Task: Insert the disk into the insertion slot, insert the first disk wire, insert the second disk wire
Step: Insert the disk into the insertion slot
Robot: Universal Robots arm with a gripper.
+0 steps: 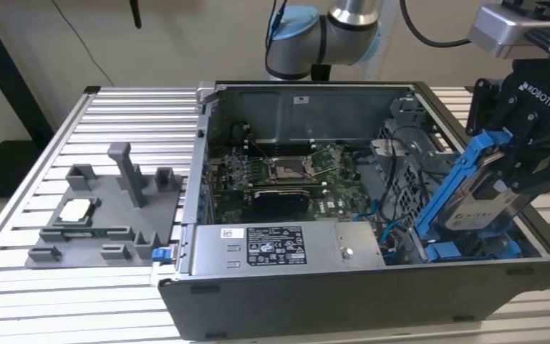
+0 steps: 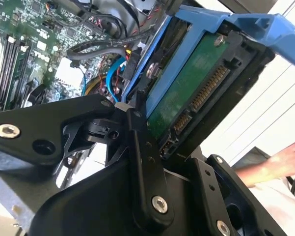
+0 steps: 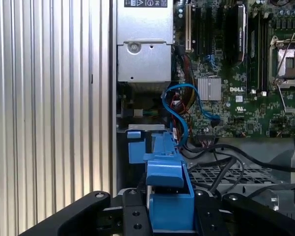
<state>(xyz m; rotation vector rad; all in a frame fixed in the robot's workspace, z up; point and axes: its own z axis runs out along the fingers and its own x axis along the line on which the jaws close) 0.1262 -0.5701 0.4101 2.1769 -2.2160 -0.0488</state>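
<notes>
1. Ribbed silver tabletop [image 1: 112, 115] carries an open dark computer case [image 1: 351, 301], lying on its side with its insides showing.
2. On the exterior view's left, beside the case, sits a grey fixture plate [image 1: 103, 215] with upright posts.
3. Inside the case, a green motherboard [image 1: 285, 175] lies in the middle. A silver labelled power-supply box [image 1: 275, 247] sits along the near wall.
4. The robot arm [image 1: 332, 29] reaches over from behind the case, and its black hand [image 1: 518, 161] hangs over the case's end at the exterior view's right.
5. The hand is clamped on the disk [image 1: 480, 197], with black fingers [image 3: 135, 216] pressed against either side of the disk's blue carrier frame [image 3: 169, 196].
6. The disk is steeply tilted, with its upper end at the hand and its lower end down inside the case.
7. The lower end is just above the insertion slot [image 1: 466, 251] with its blue fittings. I cannot tell whether the two touch.
8. In the second wrist view, the disk's green circuit board [image 2: 196, 93] and its connector face the camera.
9. A thin blue cable [image 3: 179, 113] loops between the motherboard and the slot.
</notes>
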